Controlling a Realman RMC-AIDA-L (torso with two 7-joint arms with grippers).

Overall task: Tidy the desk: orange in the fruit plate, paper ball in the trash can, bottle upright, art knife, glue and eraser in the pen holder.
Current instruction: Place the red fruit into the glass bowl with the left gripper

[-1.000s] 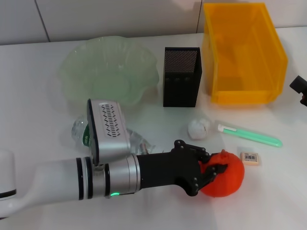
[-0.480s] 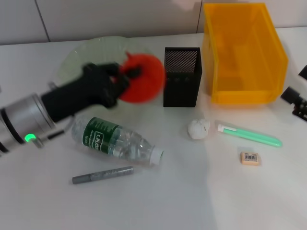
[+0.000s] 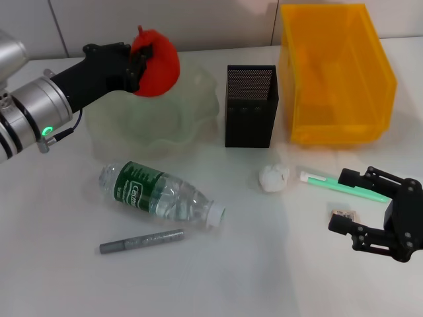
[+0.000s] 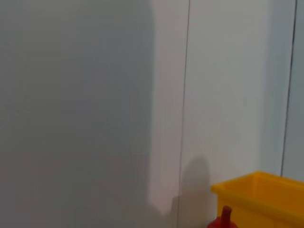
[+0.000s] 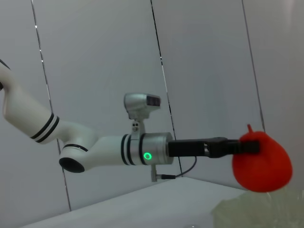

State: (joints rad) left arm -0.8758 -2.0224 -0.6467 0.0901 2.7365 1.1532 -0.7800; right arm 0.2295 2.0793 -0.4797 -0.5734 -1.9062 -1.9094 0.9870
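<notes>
My left gripper (image 3: pixel 140 59) is shut on the orange (image 3: pixel 156 63) and holds it above the far side of the pale green fruit plate (image 3: pixel 192 109). The orange also shows in the right wrist view (image 5: pixel 261 161). My right gripper (image 3: pixel 353 210) is open and hovers well above the eraser (image 3: pixel 344 215). The paper ball (image 3: pixel 273 176) lies in front of the black mesh pen holder (image 3: pixel 250 105). The green art knife (image 3: pixel 344 186) lies right of the ball. The bottle (image 3: pixel 162 194) lies on its side. The grey glue stick (image 3: pixel 141 241) lies in front of it.
The yellow bin (image 3: pixel 334 72) stands at the back right, next to the pen holder; its top also shows in the left wrist view (image 4: pixel 266 194). A wall runs behind the table.
My left gripper has carried the orange from the front of the table up and back to above the plate. My right gripper has come in from the right edge down over the eraser.
</notes>
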